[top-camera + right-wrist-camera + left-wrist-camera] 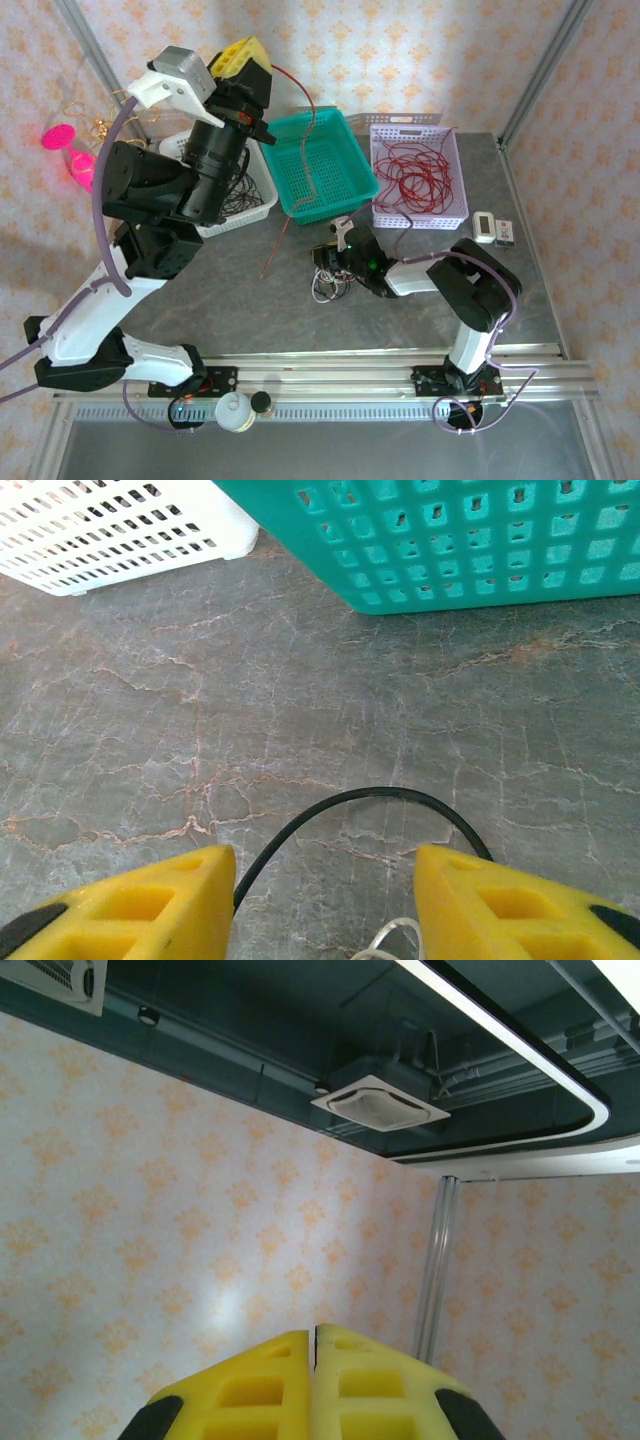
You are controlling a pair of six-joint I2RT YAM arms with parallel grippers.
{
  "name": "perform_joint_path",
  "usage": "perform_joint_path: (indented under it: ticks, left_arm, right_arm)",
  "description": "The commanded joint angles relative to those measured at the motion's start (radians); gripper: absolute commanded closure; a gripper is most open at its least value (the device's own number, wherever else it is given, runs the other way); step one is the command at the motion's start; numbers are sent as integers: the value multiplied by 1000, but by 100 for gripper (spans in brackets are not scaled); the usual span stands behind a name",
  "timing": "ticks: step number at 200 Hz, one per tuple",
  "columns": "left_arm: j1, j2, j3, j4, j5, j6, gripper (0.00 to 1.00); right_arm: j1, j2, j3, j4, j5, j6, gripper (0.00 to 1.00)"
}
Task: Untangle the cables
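Separating one strand from the rest looks like the step in hand. From the top camera, the left gripper (240,62) hangs high above the far left corner of the teal basket (325,165), jaws pressed together. A red strand (305,185) climbs from the table in front of that basket, across its mesh, up to those jaws, and it appears pinched there. The right gripper (325,262) sits low just in front of the basket, at the clump (328,287) of black and white cables. More red cables (415,180) lie in the lilac basket (373,170) right of the teal one.

The left wrist camera shows its fingers meeting with no gap, aimed at wall and ceiling.

The right wrist camera shows the right gripper partly open, short of the teal basket's wall. A black cable (360,793) loops between its fingers, with a white loop (395,935) nearer the wrist, and nothing is clamped. Next, I judge, it should close on that black loop while the left gripper lets the red strand go.
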Motion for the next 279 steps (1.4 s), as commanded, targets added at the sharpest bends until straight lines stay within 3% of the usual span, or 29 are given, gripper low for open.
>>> perform_joint_path:
  ticks: [1,48,74,116,177,218,254,279]
  left_arm:
    - [-5,22,15,11,-14,46,100]
    - [-5,14,-66,-20,-47,44,100]
    - [-5,1,-136,-36,-69,45,100]
    - [-4,-14,-230,-86,-105,22,100]
    - [-5,-19,-297,-138,-75,-51,100]
    - [-5,-52,-341,-145,-46,-92,100]
    - [-5,-69,-375,-156,-11,-135,100]
    - [-5,-81,-377,-180,8,-158,100]
  right_arm:
    - [6,-45,-9,-1,12,3,48]
    - [-19,-269,-42,-51,-26,-4,43]
    - [-33,-407,-28,-176,-31,-83,35]
    - [-91,-623,-19,-363,-8,-148,34]
    - [-125,-784,-8,-377,40,-30,33]
    - [-160,-752,95,-362,-344,-186,30]
    - [-162,-633,187,-315,-522,-276,28]
    - [-166,-546,241,-300,-514,-290,31]
